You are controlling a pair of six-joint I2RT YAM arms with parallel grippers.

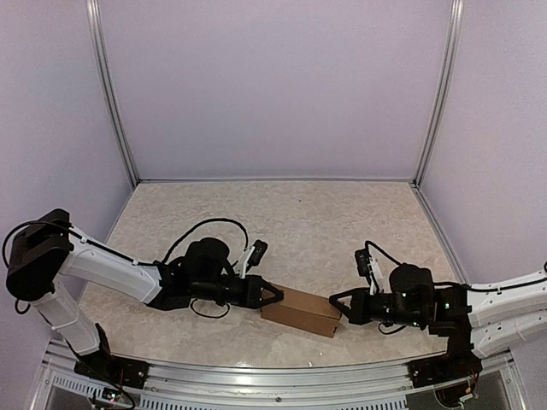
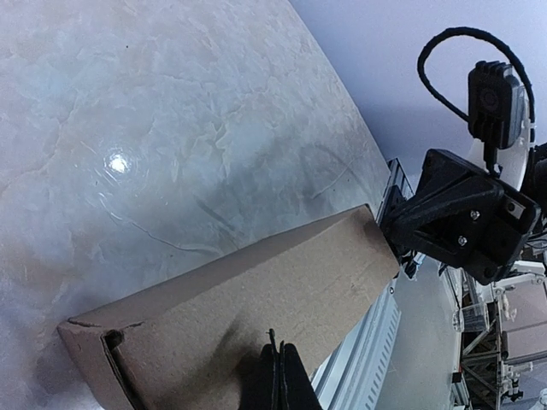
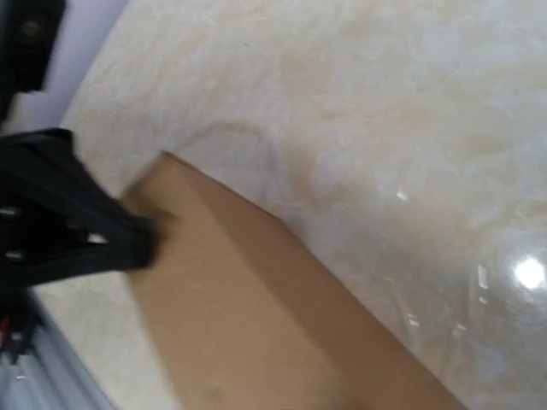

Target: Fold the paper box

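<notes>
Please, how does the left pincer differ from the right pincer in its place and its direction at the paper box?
1. The left pincer is at the left end of the paper box; the right pincer is at its right end.
2. The left pincer points to the right; the right pincer points to the left, so they face each other.
Shared: both pincers are shut, low over the table, and each tip seems to touch the box.

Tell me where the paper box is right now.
In the top view, the paper box lies on the table by its near edge, with the left gripper at its left end and the right gripper at its right end.
</notes>
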